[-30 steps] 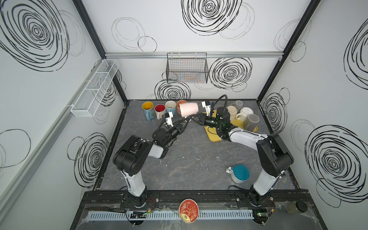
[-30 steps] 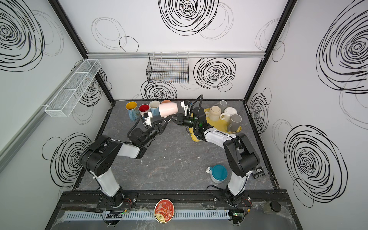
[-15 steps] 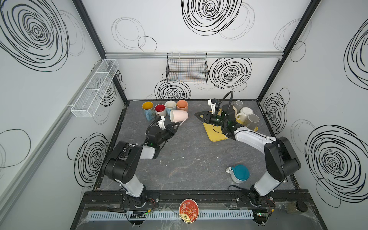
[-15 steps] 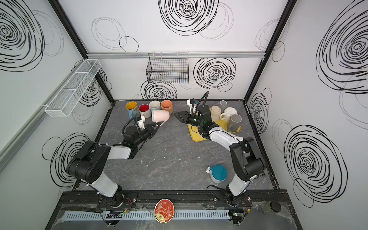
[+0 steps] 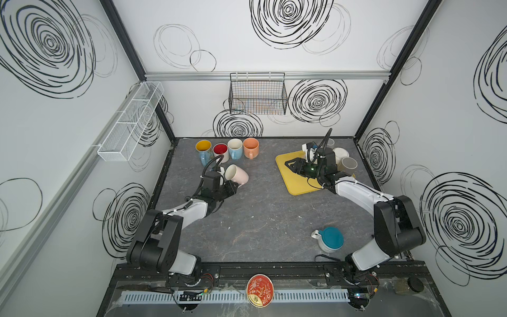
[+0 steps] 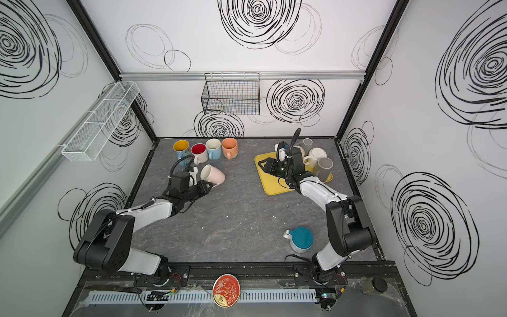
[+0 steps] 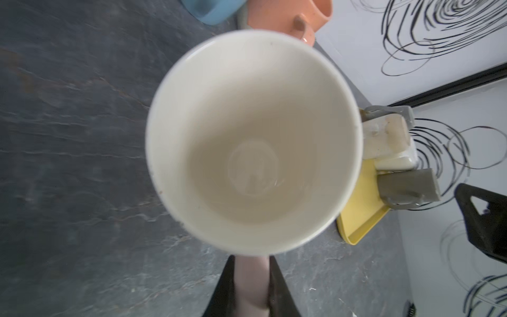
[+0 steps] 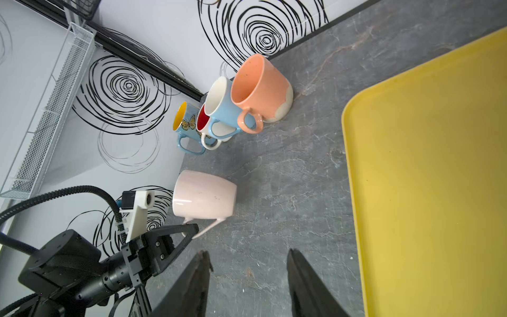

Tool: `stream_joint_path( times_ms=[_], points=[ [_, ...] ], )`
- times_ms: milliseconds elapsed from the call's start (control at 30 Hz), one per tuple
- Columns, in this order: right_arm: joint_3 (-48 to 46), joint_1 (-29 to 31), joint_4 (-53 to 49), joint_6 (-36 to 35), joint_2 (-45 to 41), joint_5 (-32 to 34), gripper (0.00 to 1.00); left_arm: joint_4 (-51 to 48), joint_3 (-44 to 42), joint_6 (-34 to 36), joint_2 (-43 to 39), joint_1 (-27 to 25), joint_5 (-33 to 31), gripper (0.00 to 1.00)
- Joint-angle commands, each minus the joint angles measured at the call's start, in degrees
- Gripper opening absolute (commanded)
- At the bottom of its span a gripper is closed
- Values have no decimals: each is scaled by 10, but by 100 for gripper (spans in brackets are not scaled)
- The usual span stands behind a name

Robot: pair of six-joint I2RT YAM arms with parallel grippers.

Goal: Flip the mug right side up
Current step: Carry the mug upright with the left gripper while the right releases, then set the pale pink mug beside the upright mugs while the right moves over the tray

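Pink mug (image 7: 252,142) handle in left end effector (image 7: 251,274), cropped by frame edge.

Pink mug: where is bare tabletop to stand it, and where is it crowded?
Bare: the wide middle of the table, between the pink mug, the yellow tray and the teal-lidded pot. Crowded: the back mug row and the tray's far corner.

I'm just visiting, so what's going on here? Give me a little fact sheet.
Held object: pale pink ceramic mug, mouth up, tilted
Left hand: shut on the mug's handle
Right hand: open, empty, by the yellow plastic tray
Nearby: four upright mugs in a row at the back
Task status: mug not yet released
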Motion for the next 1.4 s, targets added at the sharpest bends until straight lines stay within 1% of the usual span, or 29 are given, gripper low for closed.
stream_joint_path(
  times_ms=[0, 67, 100, 167, 433, 500, 567, 700, 733, 833, 900, 1033, 1200, 1367],
  points=[
    [-3, -4, -5, -11, -10, -11, 50, -67, 46, 97, -36, 27, -63, 0],
    [-3, -7, -7, -14, -7, -14, 50, -116, 68, 128, -45, 36, -100, 0],
    [-4, -7, -7, -15, -7, -16, 50, -138, 78, 157, -50, 42, -113, 0],
    [-5, -10, -10, -18, -6, -18, 50, -166, 91, 180, -60, 55, -129, 0],
    [-17, -15, -7, -22, -4, -30, 50, -240, 120, 271, -96, 96, -213, 0],
    [-16, -15, -8, -26, -3, -34, 50, -245, 120, 308, -97, 112, -204, 0],
    [-17, -15, -8, -29, -2, -38, 51, -248, 120, 346, -91, 124, -176, 0],
    [-27, -16, 3, -33, -1, -34, 51, -276, 141, 406, -71, 144, -184, 0],
    [-30, -15, 7, -32, 0, -33, 51, -279, 144, 415, -67, 151, -178, 0],
    [-34, -15, 19, -27, -1, -31, 51, -252, 129, 427, -64, 181, -121, 0],
    [-33, -15, 18, -30, -4, -26, 51, -228, 114, 432, -65, 194, -103, 0],
    [-19, -11, -22, -55, -9, 2, 51, -187, 99, 444, -54, 205, -94, 0],
    [26, 15, -103, -106, 8, 60, 51, -193, 133, 467, -4, 200, -96, 0],
    [66, 59, -146, -123, 34, 106, 51, -208, 154, 478, 35, 199, -121, 0]
  ],
)
